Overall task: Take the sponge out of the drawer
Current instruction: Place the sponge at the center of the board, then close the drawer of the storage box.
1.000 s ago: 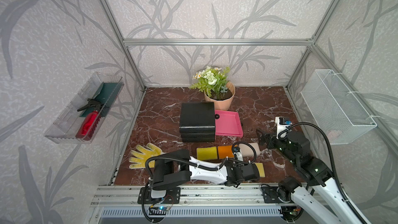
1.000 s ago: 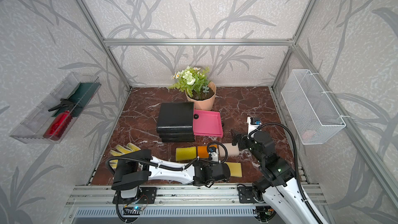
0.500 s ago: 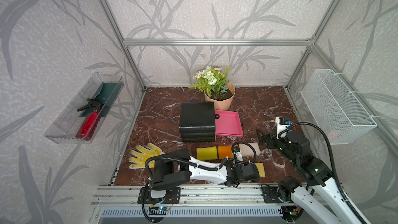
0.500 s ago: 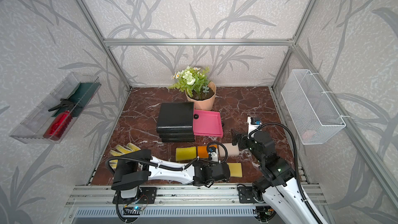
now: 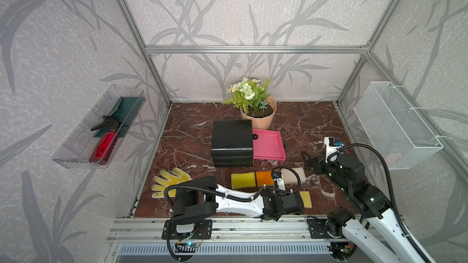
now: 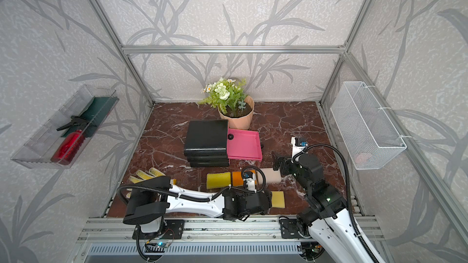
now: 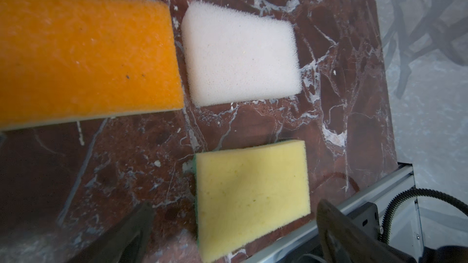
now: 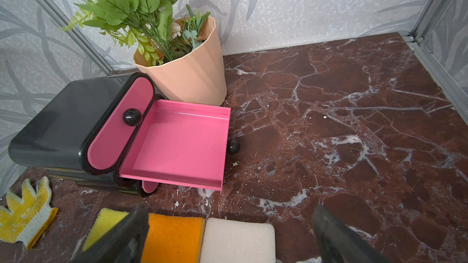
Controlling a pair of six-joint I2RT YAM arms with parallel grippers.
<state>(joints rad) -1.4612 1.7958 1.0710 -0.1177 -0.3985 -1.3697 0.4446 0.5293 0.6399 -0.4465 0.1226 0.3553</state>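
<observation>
Beside the drawer unit (image 5: 231,137), pink drawer (image 5: 269,145): we are seeing it standing pulled out of the unit toward the right arm's side, its black knob pointing away from the unit.
Sponge (image 7: 253,196): it is lying flat on the desk (image 5: 316,117), outside the drawer, with its pale yellow face up and a green edge showing. It is sitting well in front of the drawer unit, off toward the drawer's side, close to the near rail.
Left claw (image 7: 234,211): it is hanging low over the sponge with its jaws spread wide. One finger is standing well clear of the sponge, the other just beside its edge. We are finding nothing gripped in it.
Right claw (image 8: 230,213): it is hovering with its jaws spread wide and gripping nothing, in front of the drawer unit on the drawer's side, by the end of the white sponge (image 5: 300,174).
Row of sponges: a yellow sponge (image 5: 243,180), an orange sponge (image 5: 264,178) and the white one are lying side by side in front of the drawer unit, between it and the task's sponge.
Glove (image 5: 169,180): it is lying palm up in front of the drawer unit, on the side away from the drawer.
Flower pot (image 5: 258,116): it is standing just behind the drawer unit, at the corner nearest the drawer.
</observation>
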